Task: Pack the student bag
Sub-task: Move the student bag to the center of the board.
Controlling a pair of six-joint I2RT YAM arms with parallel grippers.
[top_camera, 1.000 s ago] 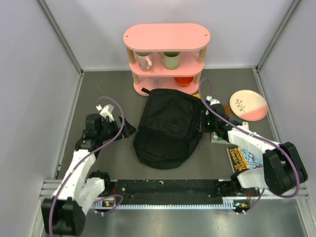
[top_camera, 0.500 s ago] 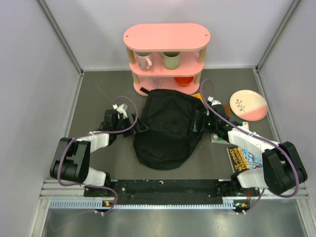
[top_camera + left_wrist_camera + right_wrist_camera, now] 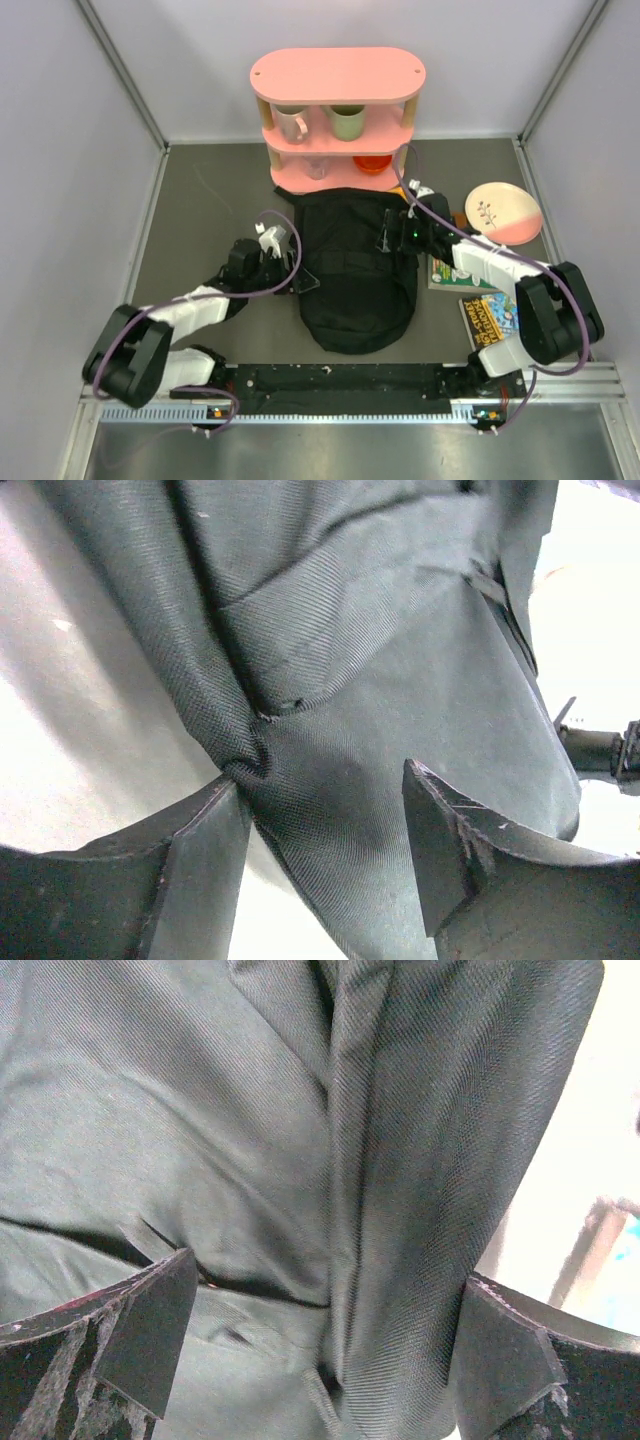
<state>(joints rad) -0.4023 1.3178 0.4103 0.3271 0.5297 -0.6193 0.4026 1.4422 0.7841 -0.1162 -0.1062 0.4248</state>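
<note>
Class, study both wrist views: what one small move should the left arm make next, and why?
Probably close the left gripper: its jaws stand apart astride a bunched fold of the student bag, not yet pinching it, while the right gripper is open too.

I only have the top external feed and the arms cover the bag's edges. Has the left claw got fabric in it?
Observer: In the left wrist view, the left claw has its jaws apart, and student bag fabric fills the gap between them.
Operator: Any contact?
Observer: One finger touches a gathered fold at its tip. I cannot tell about the other finger.
Operator: Right claw?
Observer: In the right wrist view, the right claw is wide open, with a raised ridge of fabric running lengthwise between its fingers.
</note>
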